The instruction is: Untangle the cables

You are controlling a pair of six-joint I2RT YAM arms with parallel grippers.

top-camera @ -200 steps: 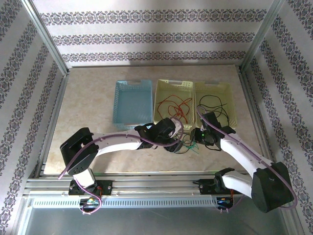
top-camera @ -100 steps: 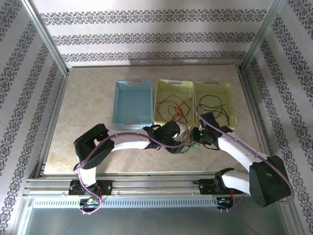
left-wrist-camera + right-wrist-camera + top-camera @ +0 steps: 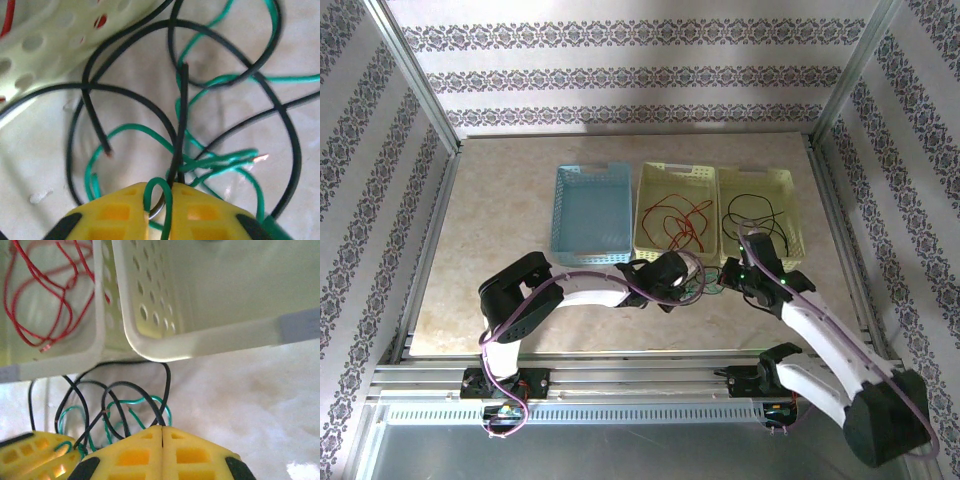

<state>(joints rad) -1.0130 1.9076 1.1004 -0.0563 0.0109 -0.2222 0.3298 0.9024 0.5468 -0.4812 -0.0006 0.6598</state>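
The left hand (image 3: 160,194) is pinched shut on a black cable (image 3: 183,100) and a green cable (image 3: 290,78), the right hand (image 3: 162,430) clamped on another black strand (image 3: 166,380), so pulling apart could cinch the knot (image 3: 707,290), lying on the counter (image 3: 240,390) just near of the yellow basket (image 3: 165,347), tighter.

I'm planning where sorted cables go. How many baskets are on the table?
3, in a row: the blue basket on the left, the middle yellow basket holding red cables, and the right yellow basket holding a black cable.
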